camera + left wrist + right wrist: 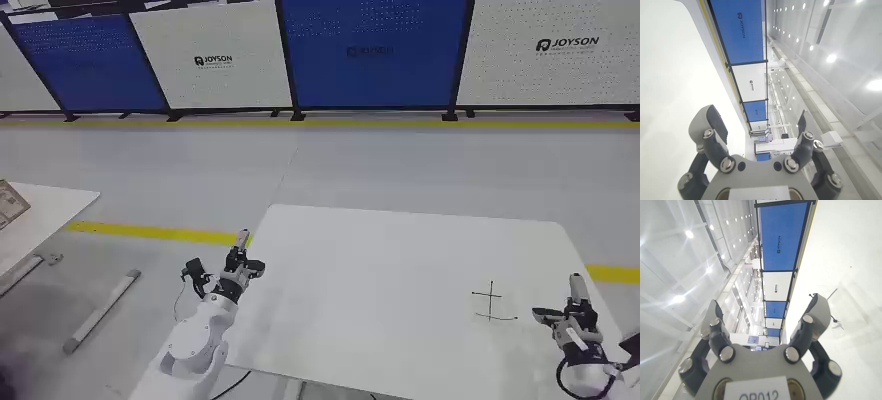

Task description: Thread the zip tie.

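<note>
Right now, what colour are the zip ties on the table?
Black: the zip ties are thin lines on the white table, clearest in the top view.

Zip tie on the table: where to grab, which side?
Probably a free end of the zip tie, clear of where the strips cross, from straight above, pinching across its width: it lies flat and thin on the table. Right gripper sits nearest.

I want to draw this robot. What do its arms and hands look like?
The left arm is rounded and white. The left hand and right hand are grey plates with silver bolts, a white label, and two grey fingers with black pads.
</note>
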Available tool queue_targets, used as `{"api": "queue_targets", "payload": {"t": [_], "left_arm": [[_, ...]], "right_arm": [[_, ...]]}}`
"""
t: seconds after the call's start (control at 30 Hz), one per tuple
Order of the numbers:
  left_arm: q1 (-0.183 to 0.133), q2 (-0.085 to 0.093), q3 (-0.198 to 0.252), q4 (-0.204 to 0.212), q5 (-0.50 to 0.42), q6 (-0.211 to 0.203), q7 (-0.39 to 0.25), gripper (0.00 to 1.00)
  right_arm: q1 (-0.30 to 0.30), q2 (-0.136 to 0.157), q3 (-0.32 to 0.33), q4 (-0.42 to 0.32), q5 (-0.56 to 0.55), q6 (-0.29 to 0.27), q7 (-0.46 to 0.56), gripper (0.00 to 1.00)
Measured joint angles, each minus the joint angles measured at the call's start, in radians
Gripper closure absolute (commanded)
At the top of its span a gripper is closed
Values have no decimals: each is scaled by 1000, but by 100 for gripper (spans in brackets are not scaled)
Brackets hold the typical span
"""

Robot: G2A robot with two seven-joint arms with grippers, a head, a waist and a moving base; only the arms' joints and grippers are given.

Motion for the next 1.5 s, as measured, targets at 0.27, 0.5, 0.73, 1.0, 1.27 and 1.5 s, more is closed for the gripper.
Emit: {"api": "queue_targets", "payload": {"t": [0.27,0.5,0.73,1.0,1.27,1.5], "left_arm": [[0,0,0,0,0,0,0,0],[0,0,0,0,0,0,0,0],[0,0,0,0,0,0,0,0],[0,0,0,0,0,0,0,0],[0,0,0,0,0,0,0,0],[0,0,0,0,0,0,0,0]], "right_arm": [[-25,18,96,-9,-42,11,239,0],[-19,23,128,2,-52,48,292,0],[-20,23,127,2,-52,47,292,0],[17,55,244,47,-92,15,570,0],[188,104,262,167,-229,69,1016,0],[244,110,238,212,-260,95,1066,0]]}}
